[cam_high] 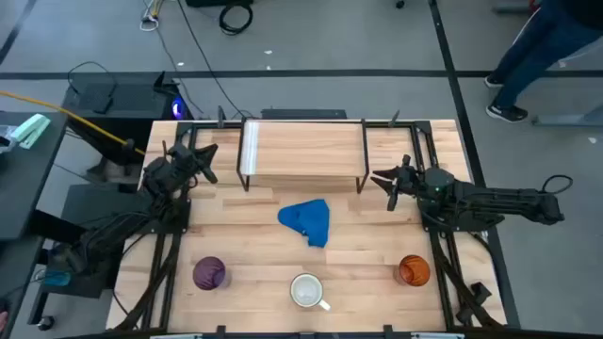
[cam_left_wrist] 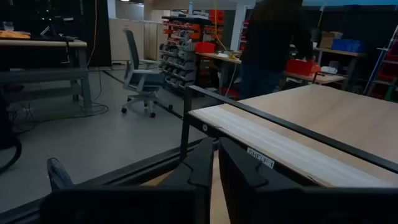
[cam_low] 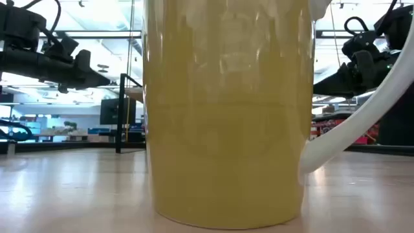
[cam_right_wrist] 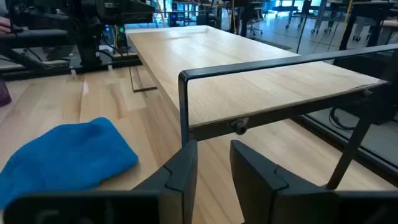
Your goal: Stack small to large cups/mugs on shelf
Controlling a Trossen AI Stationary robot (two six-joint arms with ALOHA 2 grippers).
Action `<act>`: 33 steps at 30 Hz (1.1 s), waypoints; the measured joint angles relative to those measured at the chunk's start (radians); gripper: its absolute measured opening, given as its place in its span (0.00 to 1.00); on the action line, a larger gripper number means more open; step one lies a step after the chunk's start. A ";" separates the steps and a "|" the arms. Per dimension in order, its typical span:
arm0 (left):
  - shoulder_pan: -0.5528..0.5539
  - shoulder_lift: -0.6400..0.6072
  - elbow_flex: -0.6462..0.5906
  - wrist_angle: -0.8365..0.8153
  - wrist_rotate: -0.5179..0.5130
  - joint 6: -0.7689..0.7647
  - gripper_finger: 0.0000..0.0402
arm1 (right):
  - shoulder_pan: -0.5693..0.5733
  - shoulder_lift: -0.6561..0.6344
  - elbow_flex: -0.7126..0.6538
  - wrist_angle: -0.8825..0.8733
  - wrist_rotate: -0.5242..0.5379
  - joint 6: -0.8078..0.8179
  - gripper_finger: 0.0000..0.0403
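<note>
Along the near edge in the high view stand the purple tumbler (cam_high: pixel 209 273), the white handled mug (cam_high: pixel 307 291) and the orange cup (cam_high: pixel 414 271), each upright on its base. The mug (cam_low: pixel 226 110) fills the low view, its handle (cam_low: pixel 362 123) to the right. The light-wood shelf (cam_high: pixel 301 149) rests on black wire legs at the far middle of the table. My left gripper (cam_high: pixel 209 162) (cam_left_wrist: pixel 214 146) hovers off the shelf's left end, open by a narrow gap. My right gripper (cam_high: pixel 384 181) (cam_right_wrist: pixel 213 149) hovers off the shelf's right near corner (cam_right_wrist: pixel 186 78), open.
A crumpled blue cloth (cam_high: pixel 306 222) (cam_right_wrist: pixel 62 158) lies between the shelf and the cups. Black frame rails (cam_high: pixel 170 245) run along both table sides. A person (cam_left_wrist: pixel 273 43) stands beyond the far edge, and legs (cam_high: pixel 537 47) show on the floor at far right.
</note>
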 joint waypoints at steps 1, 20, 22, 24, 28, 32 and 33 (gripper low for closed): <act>0.000 0.000 0.000 0.000 0.000 0.000 0.08 | 0.000 0.000 0.000 0.000 0.000 0.000 0.26; 0.000 0.000 0.000 0.000 0.000 0.000 0.08 | 0.000 0.000 0.000 0.000 0.000 0.000 0.26; 0.000 0.000 0.000 0.000 0.000 0.000 0.07 | 0.000 0.000 0.000 0.000 0.000 0.000 0.26; 0.000 0.000 0.000 0.000 0.000 0.000 0.08 | 0.000 0.000 0.000 0.000 0.000 0.000 0.26; 0.000 0.000 0.000 0.000 0.000 0.000 0.09 | 0.000 0.000 0.000 0.000 0.000 0.000 0.26; 0.000 0.000 0.000 0.000 0.000 0.000 0.10 | 0.000 0.000 0.000 0.000 0.000 0.000 0.26; 0.000 0.000 0.000 0.000 0.000 0.000 0.10 | 0.000 0.000 0.000 0.000 0.000 0.000 0.26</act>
